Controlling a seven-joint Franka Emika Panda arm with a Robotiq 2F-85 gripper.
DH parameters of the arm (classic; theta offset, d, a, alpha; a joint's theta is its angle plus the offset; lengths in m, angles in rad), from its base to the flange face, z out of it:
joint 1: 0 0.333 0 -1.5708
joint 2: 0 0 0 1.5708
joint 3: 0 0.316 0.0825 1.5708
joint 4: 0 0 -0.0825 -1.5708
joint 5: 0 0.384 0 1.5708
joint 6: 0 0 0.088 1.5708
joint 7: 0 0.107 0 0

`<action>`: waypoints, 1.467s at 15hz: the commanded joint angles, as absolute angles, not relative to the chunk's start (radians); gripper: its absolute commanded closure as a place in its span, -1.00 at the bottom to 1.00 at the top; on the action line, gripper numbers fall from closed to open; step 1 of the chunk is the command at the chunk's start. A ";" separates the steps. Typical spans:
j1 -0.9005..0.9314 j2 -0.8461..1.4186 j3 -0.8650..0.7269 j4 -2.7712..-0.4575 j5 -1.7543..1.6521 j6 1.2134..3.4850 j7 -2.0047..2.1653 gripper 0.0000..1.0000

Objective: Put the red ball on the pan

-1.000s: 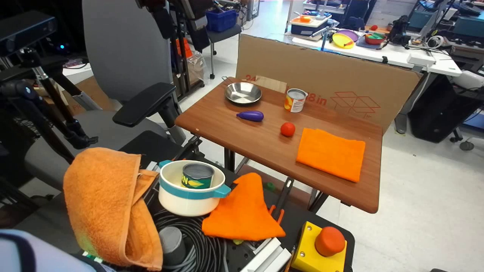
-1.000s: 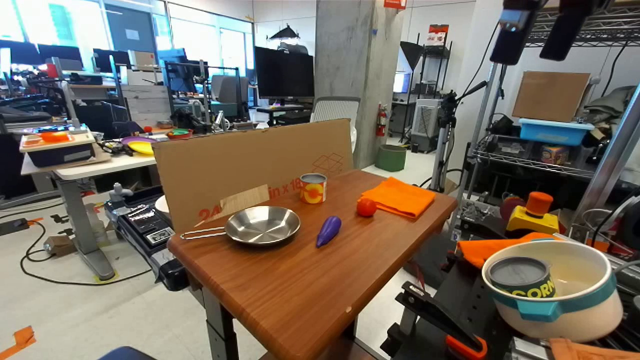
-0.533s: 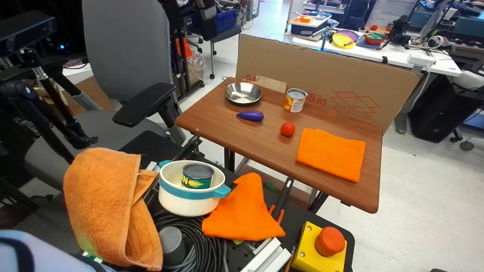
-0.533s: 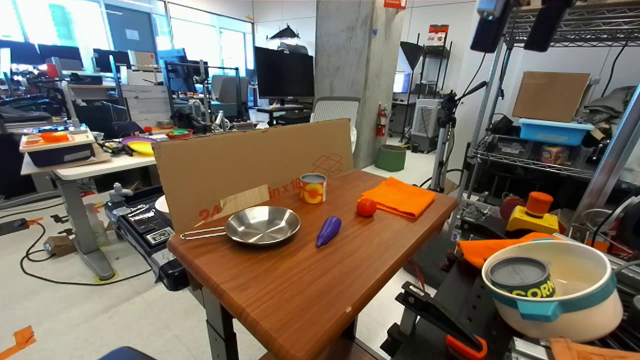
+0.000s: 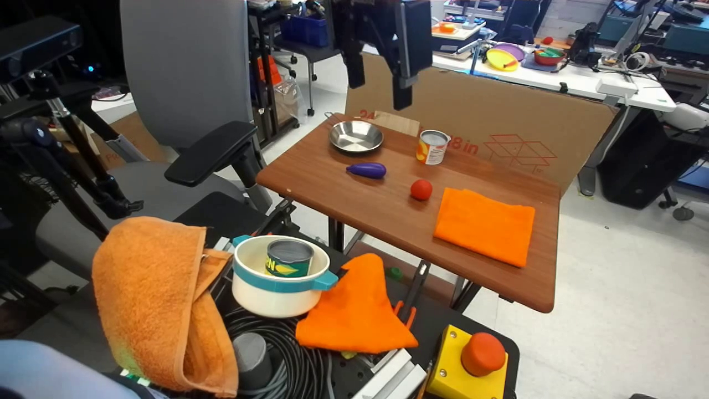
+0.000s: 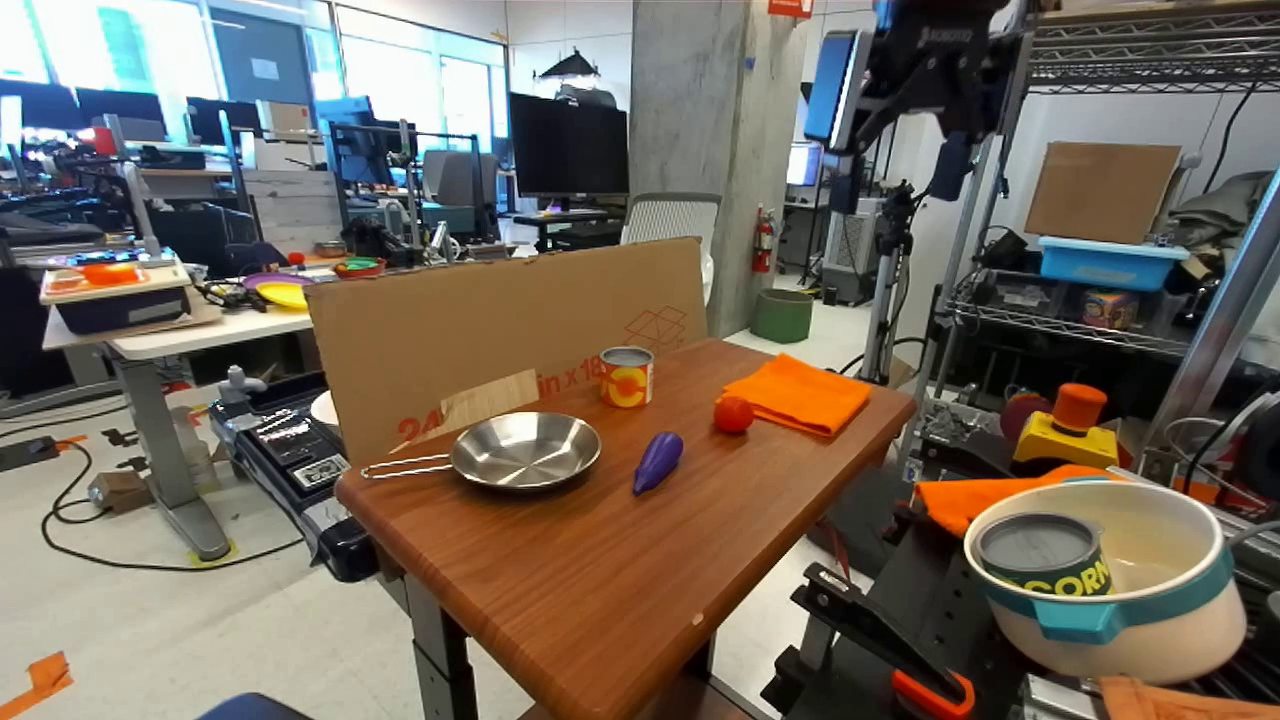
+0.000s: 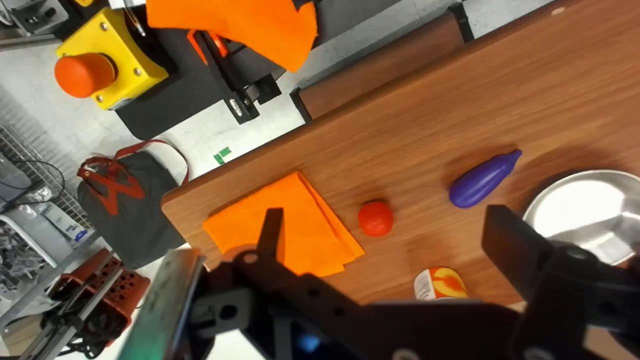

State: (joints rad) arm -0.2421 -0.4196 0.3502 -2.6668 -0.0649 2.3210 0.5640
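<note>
Tabletop [image 5: 382, 204] of brown wood grain comes first in size, with a tall tan cardboard panel [image 5: 498, 119] standing along one long side. Above it hangs the black two-fingered gripper [image 5: 379, 88], well clear of the surface, its fingers wide apart with nothing between them. Next is a bright folded orange cloth [image 5: 484, 226] towards one end; near the other end sits a round, shallow silver metal pan [image 5: 356, 136] with nothing in it. An upright metal can [image 5: 433, 147] with a red-and-yellow label stands near the panel, and a smooth purple toy eggplant [image 5: 366, 170] lies near the pan. Smallest is the glossy red ball [image 5: 421, 190], resting on the wood between eggplant and cloth, just beside the cloth but apart from it in the wrist view.

I judge the ball light and fairly stiff, likely plastic, hard to break but slick and quick to roll at a nudge. It is best taken from straight above, one pad on each side at its widest girth, with a modest squeeze, keeping the cloth-side finger off the fabric.

Against half a second ago, the gripper has come farther into both exterior views, showing more of its body; ball and pan lie where they lay.
</note>
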 commanded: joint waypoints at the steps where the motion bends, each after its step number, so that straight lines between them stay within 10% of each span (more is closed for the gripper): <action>1: -0.350 -0.161 0.373 -2.509 -0.162 2.366 0.619 -1.00; 21: 0.017 0.713 -0.058 -1.804 -0.127 2.151 0.420 -1.00; 22: 0.022 0.730 -0.058 -1.784 -0.123 2.125 0.411 -0.50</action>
